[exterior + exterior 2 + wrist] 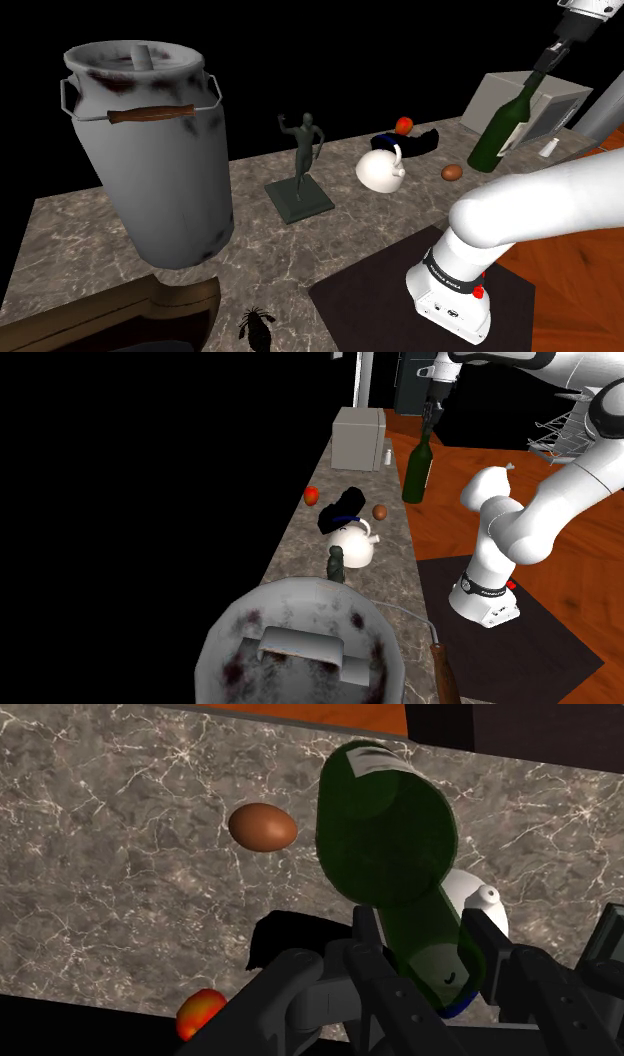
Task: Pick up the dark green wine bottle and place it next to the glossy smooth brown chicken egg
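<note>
**Bottle in the grip, set-down beside the egg left to do**

The black gripper (pixel 428 944) is pinching the neck of the dark green wine bottle (pixel 388 854). In the wrist view its two fingers (pixel 372 966) press against the glass from either side. From the shoulder view the gripper (pixel 553 50) comes down from above onto the bottle (pixel 508 125), which leans with its base toward the brown egg (pixel 452 172). The second exterior view shows the same hold, gripper (pixel 432 410) on top of the bottle (pixel 418 472), which stands close to upright there.

Just beyond the bottle, the brown egg (pixel 262 827) lies on the marble counter (pixel 100 854), with a strip of bare stone between the two. In the second exterior view the egg (pixel 380 511) sits near the bottle's base, which is close to the counter's edge. Whether the base touches the stone or hangs just above it cannot be told.

Farther out are a white teapot (pixel 380 168), a red fruit (pixel 404 125) and a grey box (pixel 520 100) behind the bottle.

By my reading the pick is done and the carry is nearly so (the egg is already close by). What is left is to bring the bottle upright, settle its base on the counter just beside the egg without nudging it, then let go and pull clear.
</note>
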You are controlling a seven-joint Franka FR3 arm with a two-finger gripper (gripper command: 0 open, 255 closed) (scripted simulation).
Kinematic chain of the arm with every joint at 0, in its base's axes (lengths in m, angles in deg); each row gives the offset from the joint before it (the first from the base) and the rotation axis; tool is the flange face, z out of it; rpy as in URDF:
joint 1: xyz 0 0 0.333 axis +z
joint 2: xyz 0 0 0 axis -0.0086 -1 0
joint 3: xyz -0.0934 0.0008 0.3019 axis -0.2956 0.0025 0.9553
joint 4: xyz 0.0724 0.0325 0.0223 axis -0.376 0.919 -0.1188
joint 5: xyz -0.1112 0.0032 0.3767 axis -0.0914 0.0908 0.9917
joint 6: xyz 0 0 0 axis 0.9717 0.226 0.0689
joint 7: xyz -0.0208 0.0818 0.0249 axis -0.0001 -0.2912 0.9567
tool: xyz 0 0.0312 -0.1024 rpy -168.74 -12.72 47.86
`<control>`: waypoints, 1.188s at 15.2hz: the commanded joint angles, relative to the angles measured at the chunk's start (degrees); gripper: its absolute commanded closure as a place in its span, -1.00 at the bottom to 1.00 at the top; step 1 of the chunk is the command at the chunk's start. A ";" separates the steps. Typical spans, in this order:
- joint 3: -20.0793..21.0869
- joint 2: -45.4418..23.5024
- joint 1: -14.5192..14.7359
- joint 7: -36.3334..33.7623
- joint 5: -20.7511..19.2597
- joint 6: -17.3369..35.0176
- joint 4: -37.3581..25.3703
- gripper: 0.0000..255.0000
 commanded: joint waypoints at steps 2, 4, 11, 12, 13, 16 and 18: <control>-0.18 1.10 -0.55 -0.37 -0.68 2.35 3.31 1.00; -0.36 1.66 -0.84 -0.56 -1.07 3.72 5.19 1.00; -1.36 3.21 -1.75 -1.09 -2.47 8.54 11.36 1.00; -1.55 3.39 -1.86 -1.16 -2.67 9.23 12.20 1.00; -1.74 3.54 -1.96 -1.22 -2.87 9.93 13.02 1.00; -2.38 3.94 -2.26 -1.37 -3.47 12.02 15.42 1.00; -2.85 4.14 -2.43 -1.47 -3.88 13.42 16.96 1.00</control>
